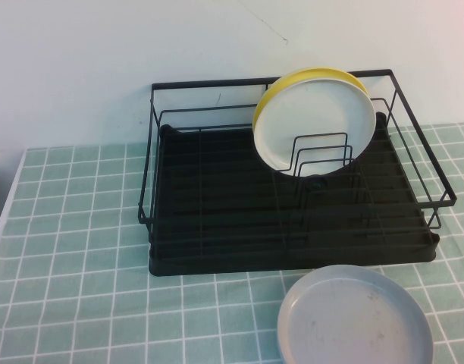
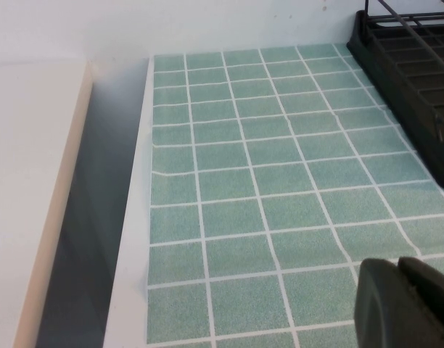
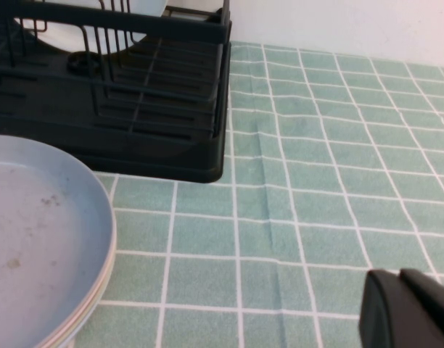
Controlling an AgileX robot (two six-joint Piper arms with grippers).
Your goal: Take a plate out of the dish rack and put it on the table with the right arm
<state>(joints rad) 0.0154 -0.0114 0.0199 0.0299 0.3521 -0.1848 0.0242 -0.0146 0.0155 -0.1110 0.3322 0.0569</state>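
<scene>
My right gripper (image 3: 410, 312) hangs low over the table (image 3: 316, 181), grip unreadable like my parked left gripper (image 2: 407, 304), and reaching for the white plate (image 1: 317, 125) risks snagging the dish rack (image 1: 217, 205) wires or dragging the yellow plate (image 1: 308, 76) out.

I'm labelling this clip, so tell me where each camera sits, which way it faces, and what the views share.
High view: raised on the robot's side, angled down at the dish rack holding the plate before a yellow plate; no arm shows.
Left wrist view: on the left arm, low over the table off the rack's left end; the left hand shows at the edge.
Right wrist view: on the right arm, facing the rack's right front corner and grey plate; the right hand shows.
All three share rack and table.
</scene>
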